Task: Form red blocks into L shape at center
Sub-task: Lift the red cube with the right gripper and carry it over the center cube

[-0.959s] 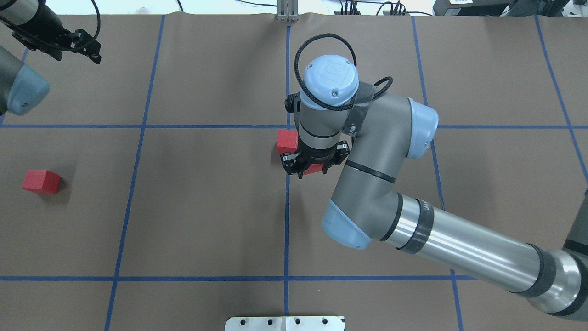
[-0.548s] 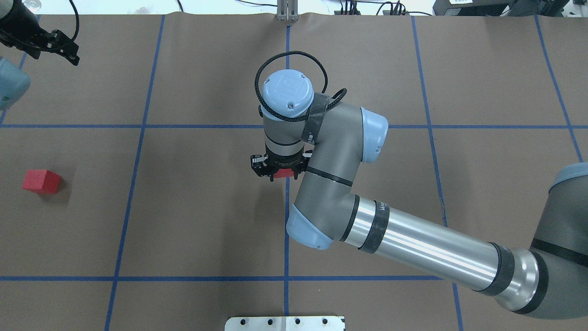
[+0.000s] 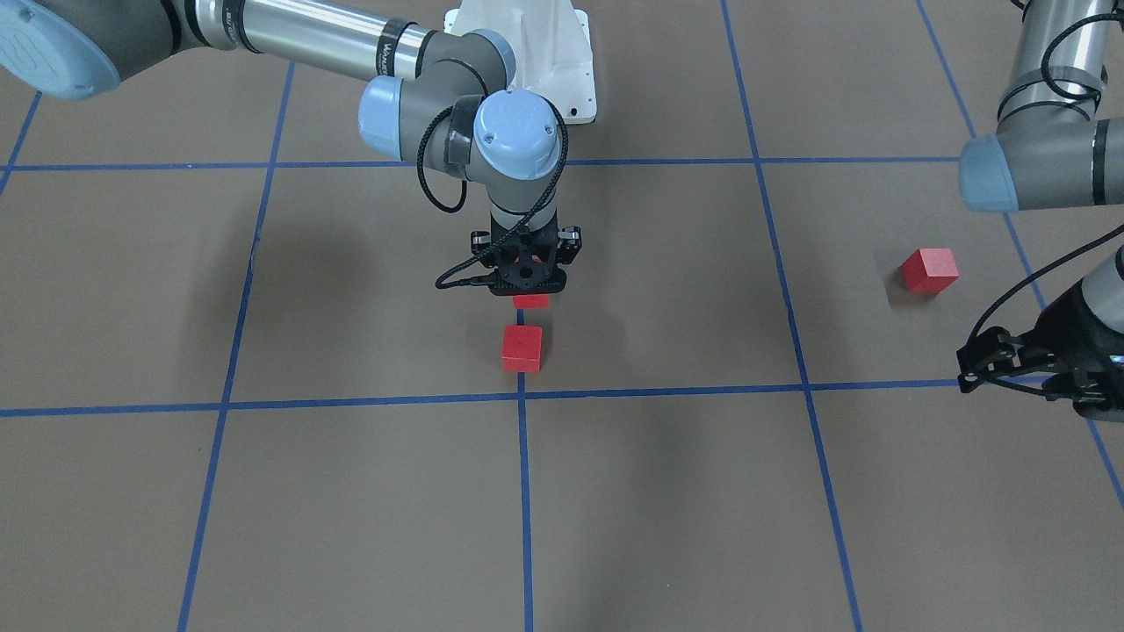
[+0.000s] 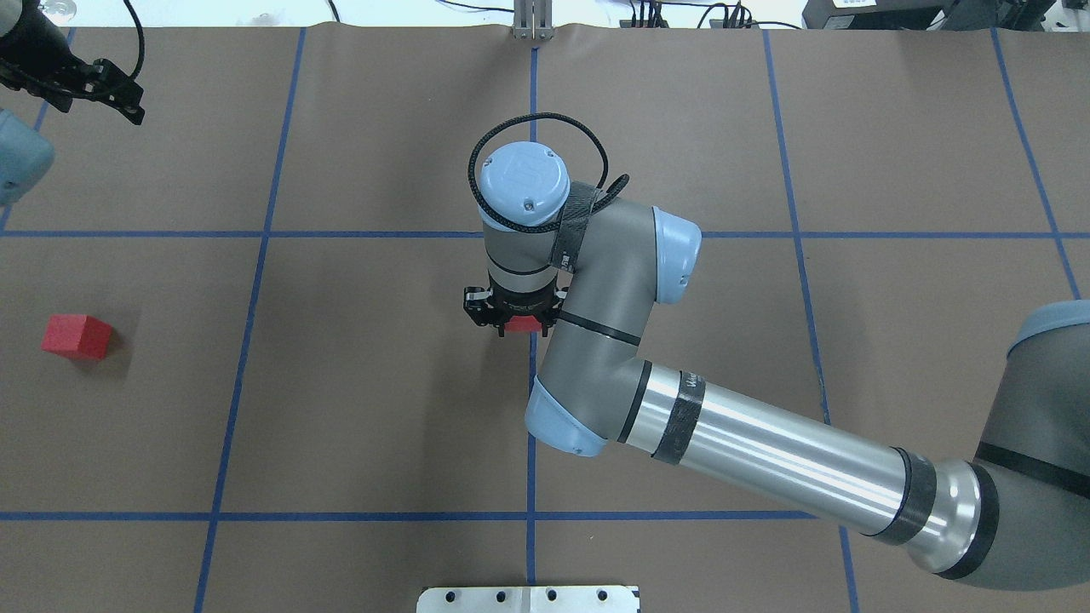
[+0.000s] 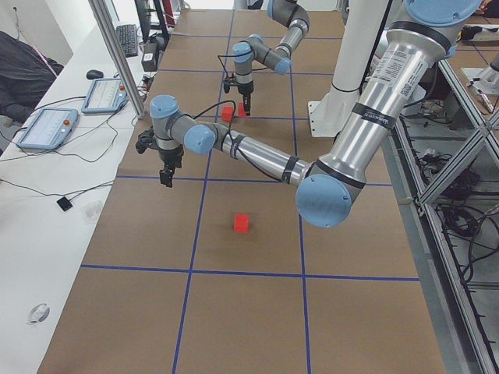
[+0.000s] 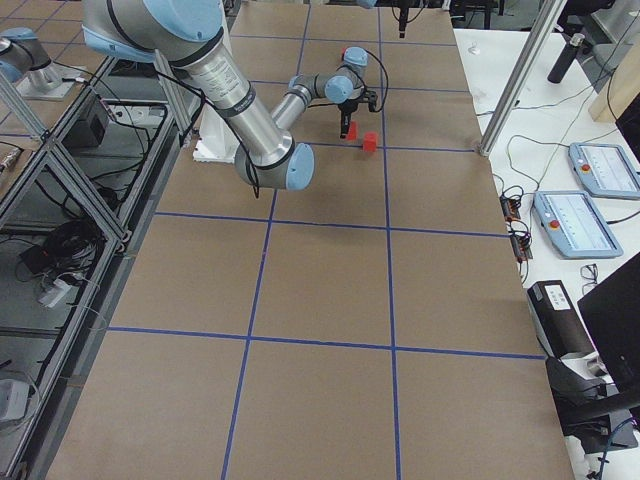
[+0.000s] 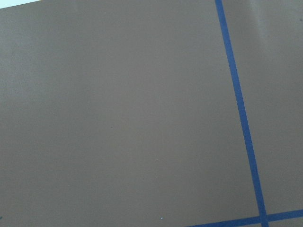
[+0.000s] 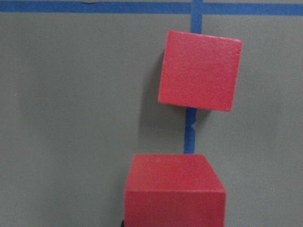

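My right gripper [image 3: 529,294] [image 4: 519,329] is shut on a red block [image 3: 530,301] [image 8: 174,189], held low over the upright blue line. A second red block [image 3: 522,348] [image 8: 199,71] lies on that line just short of the center [image 3: 522,397], with a small gap to the held one. My right wrist hides it in the overhead view. The third red block [image 3: 929,269] [image 4: 77,335] lies far off on my left side. Beyond it, my left gripper [image 3: 966,370] [image 4: 134,100] hangs open and empty at the far left corner.
My right forearm [image 4: 766,460] stretches across the near right squares. The white base plate [image 3: 575,83] [image 4: 528,598] sits at my edge of the table. A metal post [image 4: 532,21] stands at the far edge, and a side desk holds tablets [image 5: 51,125].
My right gripper carried its block leftwards onto the upright line, in front of the lying block, which my wrist now covers from overhead. My left arm drew back towards the far left corner.
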Robot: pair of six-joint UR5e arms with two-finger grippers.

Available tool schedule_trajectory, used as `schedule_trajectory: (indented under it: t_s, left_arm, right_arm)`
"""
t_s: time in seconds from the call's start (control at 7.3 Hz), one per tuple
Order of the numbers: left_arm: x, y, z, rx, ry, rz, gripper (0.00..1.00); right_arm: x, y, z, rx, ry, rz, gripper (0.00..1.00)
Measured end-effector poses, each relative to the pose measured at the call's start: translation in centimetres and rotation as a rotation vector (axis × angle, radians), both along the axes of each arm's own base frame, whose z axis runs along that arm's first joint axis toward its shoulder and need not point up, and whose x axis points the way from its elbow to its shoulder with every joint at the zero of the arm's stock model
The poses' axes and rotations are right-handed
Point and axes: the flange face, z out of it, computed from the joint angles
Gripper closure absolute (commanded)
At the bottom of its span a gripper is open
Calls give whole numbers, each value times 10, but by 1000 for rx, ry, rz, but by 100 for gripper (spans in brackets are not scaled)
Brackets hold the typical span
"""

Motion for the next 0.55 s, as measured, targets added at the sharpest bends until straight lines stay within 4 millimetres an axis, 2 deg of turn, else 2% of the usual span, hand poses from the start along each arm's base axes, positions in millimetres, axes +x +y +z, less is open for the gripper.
schedule_trajectory:
  t_s: [0.55]
  left_arm:
    - [3, -2, -3, 1, -2, -2, 0]
  right_arm:
    - [1, -11, 8, -2, 7, 14, 100]
